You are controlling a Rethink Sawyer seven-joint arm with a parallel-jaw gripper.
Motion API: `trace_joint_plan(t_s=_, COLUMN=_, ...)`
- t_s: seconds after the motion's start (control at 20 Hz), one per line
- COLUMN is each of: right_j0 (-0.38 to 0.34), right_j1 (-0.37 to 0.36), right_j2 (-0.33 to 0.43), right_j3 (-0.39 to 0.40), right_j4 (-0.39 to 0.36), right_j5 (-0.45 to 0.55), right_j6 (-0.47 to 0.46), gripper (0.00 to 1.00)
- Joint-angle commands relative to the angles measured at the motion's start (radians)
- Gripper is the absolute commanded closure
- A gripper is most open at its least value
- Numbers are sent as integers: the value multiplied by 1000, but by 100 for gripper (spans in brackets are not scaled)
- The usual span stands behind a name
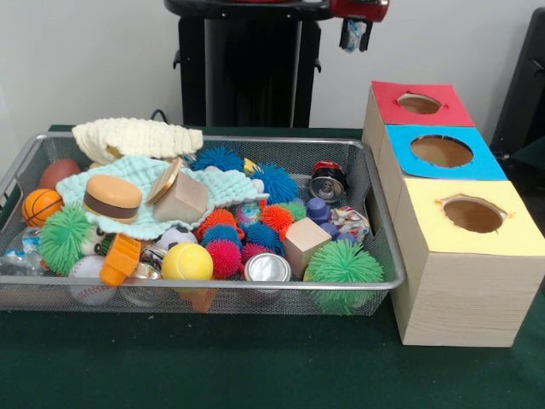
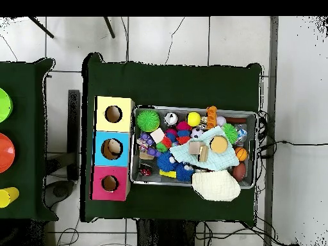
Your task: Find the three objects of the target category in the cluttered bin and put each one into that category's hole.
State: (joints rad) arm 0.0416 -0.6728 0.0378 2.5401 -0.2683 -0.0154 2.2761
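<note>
The wire mesh bin [image 1: 255, 139] sits on the green table, full of mixed things; it also shows in the overhead view [image 2: 195, 107]. In it lie a toy hamburger [image 1: 112, 198], a yellow ball [image 1: 187, 262], a small basketball [image 1: 41, 206], green spiky balls [image 1: 343, 264], blue spiky balls [image 1: 217, 159], a wooden cube [image 1: 305, 243], a tin can [image 1: 266, 268] and a crushed can [image 1: 327, 181]. Three wooden boxes with round holes stand beside the bin: red-topped [image 1: 387, 98], blue-topped [image 1: 400, 153] and yellow-topped [image 1: 511, 226]. My gripper [image 1: 353, 36] hangs drawn back at the top edge, above and behind the boxes, far from the bin.
A cream knitted cloth [image 1: 136, 136] hangs over the bin's far rim, and a mint cloth [image 1: 145, 175] covers things below it. The black pedestal [image 1: 247, 68] stands behind the bin. In the overhead view a second table [image 2: 19, 128] holds coloured bowls.
</note>
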Motion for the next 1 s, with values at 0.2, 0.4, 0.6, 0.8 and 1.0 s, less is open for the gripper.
trace_joint_plan(t_s=0.2, right_j0=-108, right_j1=30, right_j2=175, right_j3=-187, right_j4=48, right_j5=192, right_j6=21, gripper=100)
trace_joint_plan(t_s=0.4, right_j0=-19, right_j1=105, right_j2=88, right_j3=-291, right_j4=-23, right_j5=35, right_j6=40, gripper=100)
trace_joint_plan(t_s=0.6, right_j0=23, right_j1=128, right_j2=54, right_j3=-302, right_j4=-14, right_j5=-32, right_j6=78, gripper=100)
trace_joint_plan(t_s=0.8, right_j0=46, right_j1=186, right_j2=15, right_j3=-255, right_j4=-35, right_j5=-134, right_j6=104, gripper=100)
trace_joint_plan(t_s=1.0, right_j0=255, right_j1=434, right_j2=-114, right_j3=-109, right_j4=-33, right_j5=-512, right_j6=264, gripper=100)
